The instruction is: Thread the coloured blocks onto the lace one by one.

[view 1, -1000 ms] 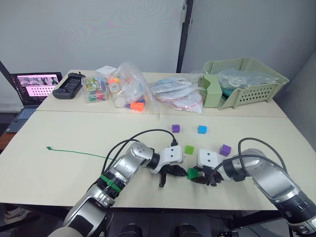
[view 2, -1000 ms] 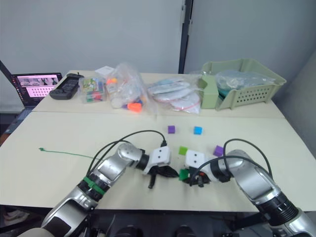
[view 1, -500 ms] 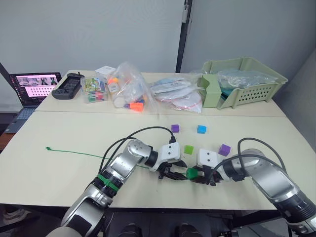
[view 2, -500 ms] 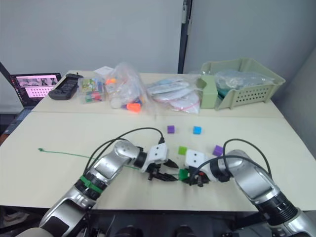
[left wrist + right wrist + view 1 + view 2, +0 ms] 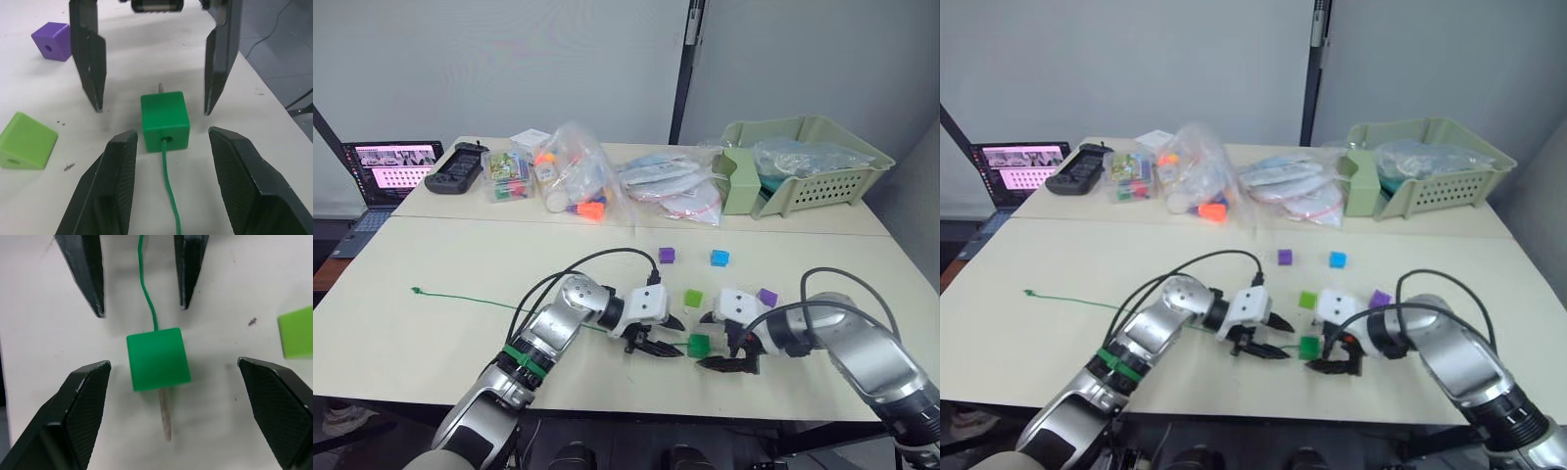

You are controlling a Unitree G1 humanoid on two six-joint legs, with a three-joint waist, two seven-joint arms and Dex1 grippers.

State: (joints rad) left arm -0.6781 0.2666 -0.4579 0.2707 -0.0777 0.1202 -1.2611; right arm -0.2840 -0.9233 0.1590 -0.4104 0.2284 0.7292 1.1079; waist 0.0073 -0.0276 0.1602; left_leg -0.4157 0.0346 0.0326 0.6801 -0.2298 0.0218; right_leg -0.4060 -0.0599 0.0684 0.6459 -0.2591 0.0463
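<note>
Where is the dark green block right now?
In the left eye view the dark green block sits on the table, threaded on the lace, between the open left end effector and open right end effector.

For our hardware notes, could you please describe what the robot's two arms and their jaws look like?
Both arms are rounded silver-grey metal shells with white box-shaped wrist housings. A green band rings the left forearm, and black cables loop over each arm. The left gripper and right gripper each carry two black tapered fingers with finely textured pads.

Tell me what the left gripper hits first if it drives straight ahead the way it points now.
Most likely the dark green block, sitting on the table between the open left gripper fingers with the lace through it; just beyond it is the open right gripper.
</note>
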